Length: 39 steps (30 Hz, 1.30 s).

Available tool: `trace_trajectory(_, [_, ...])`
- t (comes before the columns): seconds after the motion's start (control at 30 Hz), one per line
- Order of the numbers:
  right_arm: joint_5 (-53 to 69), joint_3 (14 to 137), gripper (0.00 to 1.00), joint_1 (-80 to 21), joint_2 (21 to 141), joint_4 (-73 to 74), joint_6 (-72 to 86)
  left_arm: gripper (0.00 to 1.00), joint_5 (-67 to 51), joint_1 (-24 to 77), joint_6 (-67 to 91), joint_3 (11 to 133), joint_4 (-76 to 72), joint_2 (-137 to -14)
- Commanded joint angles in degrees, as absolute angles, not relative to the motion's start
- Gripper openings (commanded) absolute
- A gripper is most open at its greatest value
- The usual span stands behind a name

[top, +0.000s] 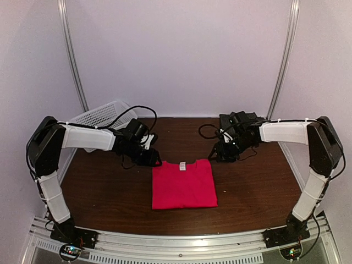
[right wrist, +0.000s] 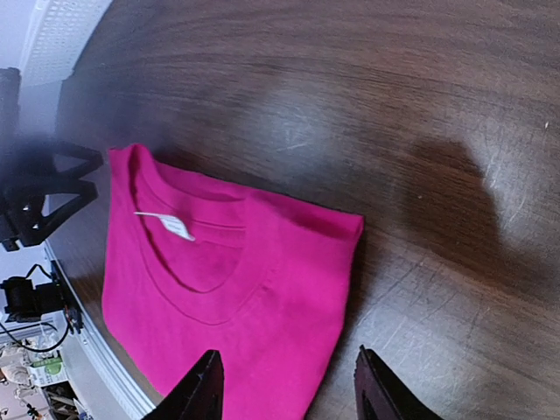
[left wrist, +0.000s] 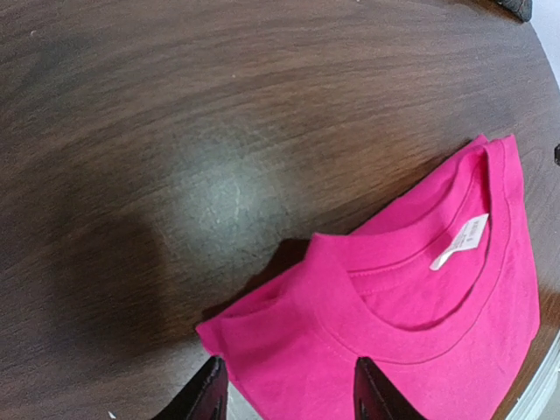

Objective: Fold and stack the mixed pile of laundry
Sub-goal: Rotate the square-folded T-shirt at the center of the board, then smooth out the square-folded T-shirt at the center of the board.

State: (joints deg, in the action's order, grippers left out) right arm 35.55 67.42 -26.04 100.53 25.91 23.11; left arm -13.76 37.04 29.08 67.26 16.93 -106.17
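1. White plastic lattice marks the far left: a basket [top: 100, 116] sits tilted at the table's [top: 258, 181] back-left corner, well apart from the cloth.
2. The left gripper [top: 150, 159] hangs just over the far-left corner of the red-pink T-shirt [top: 183, 184]. In its wrist view the fingers stand spread, with the folded shoulder corner showing between them and nothing pinched.
3. The T-shirt lies folded in a compact, nearly square packet at the middle of the table, flat on the wood. Its collar and white neck label [left wrist: 460, 241] are at the far edge and its hem is toward the arm bases. That far edge runs left to right, straight from one gripper to the other.
4. The right gripper [top: 221, 154] sits at the far-right corner, mirroring the left. Its fingers are likewise spread and empty, and the shirt's right fold lies below and slightly left of them.
5. Neither arm looks nearer: each has its own far corner close beneath it, so a further fold would likely draw the collar edge toward the bases.
6. A dark folded cloth lies at the table's back right, behind the right gripper.
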Motion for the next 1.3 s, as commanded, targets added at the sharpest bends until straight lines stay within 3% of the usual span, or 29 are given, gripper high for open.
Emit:
trace_trajectory(0.0, [32.2,71.8,0.52,-26.4,104.8,27.1,20.1,0.50,-12.3,36.5,29.8,69.0,16.3,-108.3])
trace_trajectory(0.13, [31.9,74.2,0.54,-26.3,109.2,27.7,18.9,0.40,-13.7,35.9,30.1,68.8,14.0,-109.7])
trace_trajectory(0.2, [31.9,75.3,0.54,-26.4,110.6,27.8,18.6,0.29,-14.3,35.4,30.2,68.7,13.1,-110.1])
trace_trajectory(0.33, [32.3,77.8,0.43,-26.4,112.5,28.9,17.5,0.02,-14.1,34.8,29.6,67.6,12.5,-108.7])
trace_trajectory(0.5, [32.9,78.2,0.37,-26.4,112.5,27.5,18.2,0.00,-12.7,33.9,29.6,65.6,12.1,-108.4])
trace_trajectory(0.67, [32.3,78.8,0.38,-26.4,115.1,27.8,17.9,0.00,-9.8,33.1,30.3,66.6,14.3,-113.8])
trace_trajectory(0.77, [32.3,79.1,0.43,-26.2,114.1,29.1,17.5,0.00,-8.6,33.1,29.3,68.6,16.6,-116.4])
trace_trajectory(0.8, [32.4,79.1,0.46,-26.0,113.1,29.6,17.6,0.01,-7.7,33.1,28.7,69.0,17.2,-116.3])
trace_trajectory(0.9, [33.4,78.1,0.56,-24.1,108.8,30.0,18.8,0.35,-5.3,33.1,25.3,70.2,17.8,-113.2])
trace_trajectory(0.97, [35.6,75.8,0.59,-22.1,105.3,29.1,20.7,0.47,-4.1,33.2,21.8,70.2,17.0,-109.0])
trace_trajectory(1.27, [44.4,60.8,0.73,-18.4,92.0,22.9,28.6,0.56,-2.7,47.7,0.8,64.6,7.2,-94.3])
